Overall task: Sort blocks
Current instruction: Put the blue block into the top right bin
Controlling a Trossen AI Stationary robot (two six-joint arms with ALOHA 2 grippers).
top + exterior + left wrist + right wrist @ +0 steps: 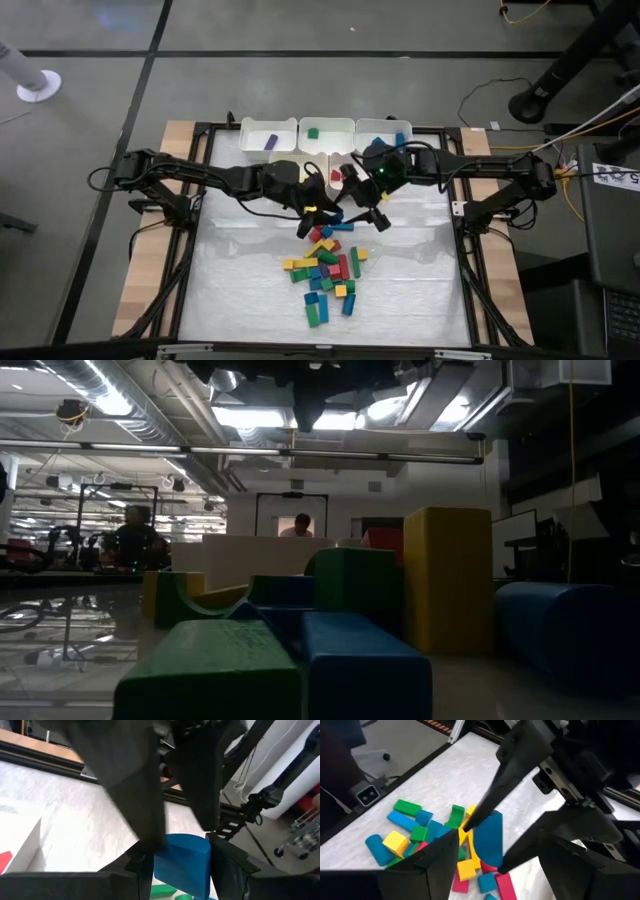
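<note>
The left claw [318, 212] hangs over the back edge of the block pile and pinches a rounded blue block [181, 862] between its fingers; in the left wrist view the block sits squarely in the grip, its curved face outward. The right claw [365, 208] hovers just beside it with its fingers spread and nothing between them; the same blue block shows close ahead of it in the right wrist view. The move to come probably turns on the bins: three white bins [327, 128] line the bench's far edge, directly behind the left claw, and the one already holding blue [383, 131] lies toward the right arm's side. At least two more bins sit half hidden under the arms. Roughly twenty loose blocks [327, 272] remain heaped mid-bench, nearer the front.
</note>
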